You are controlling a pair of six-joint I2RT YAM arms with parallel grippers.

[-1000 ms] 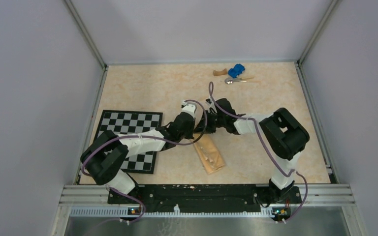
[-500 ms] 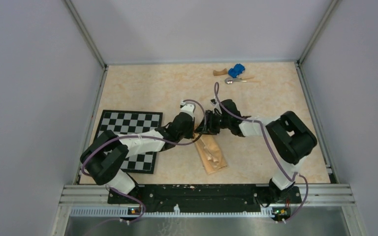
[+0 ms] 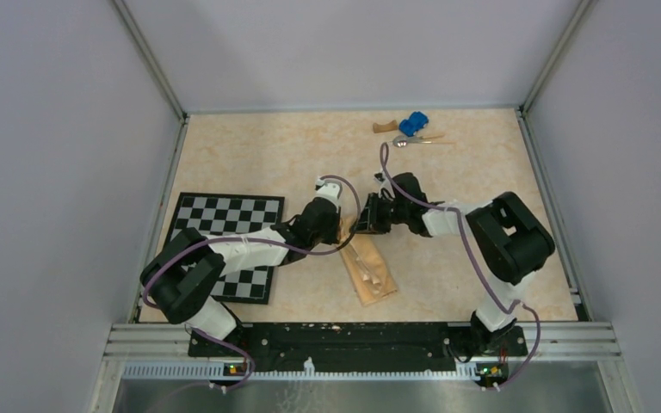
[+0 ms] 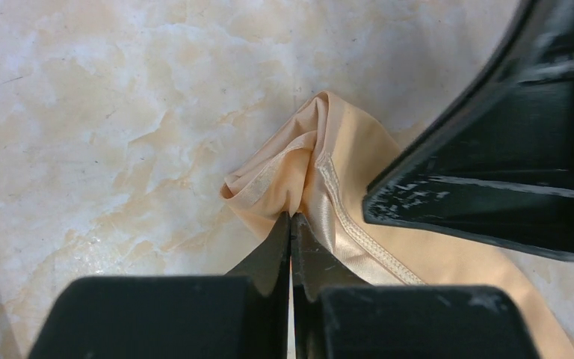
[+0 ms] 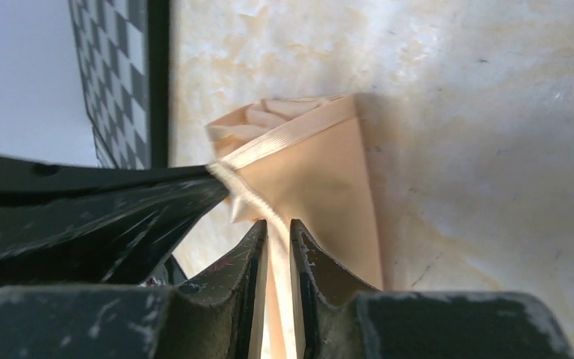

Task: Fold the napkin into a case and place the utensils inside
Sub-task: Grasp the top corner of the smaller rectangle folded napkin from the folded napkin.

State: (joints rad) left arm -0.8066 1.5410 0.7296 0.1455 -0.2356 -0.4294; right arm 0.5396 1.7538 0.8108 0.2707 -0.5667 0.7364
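Mid-bench [image 3: 250, 155], our left fingers [image 4: 273, 247] pinch the folded napkin's [image 4: 347, 157] far end; right fingers [image 5: 247, 254], narrowly parted, straddle its fold.

Premises: a robotics laboratory test cell, not a domestic or commercial room. A marble-patterned table [image 3: 258, 163] is enclosed on three sides by plain grey panels [image 3: 69, 172] set in aluminium posts [image 3: 151, 64]. The left arm [image 3: 241, 249] and the right arm [image 3: 491, 232] are bolted to a black base plate [image 3: 361, 340] behind slotted metal rails, with purple cables [image 3: 473, 267] running down to connectors. Items on the table read as staged test props: a checkerboard mat [image 3: 228, 215], a blue toy car [image 3: 413, 123] and a folded napkin [image 3: 368, 271].
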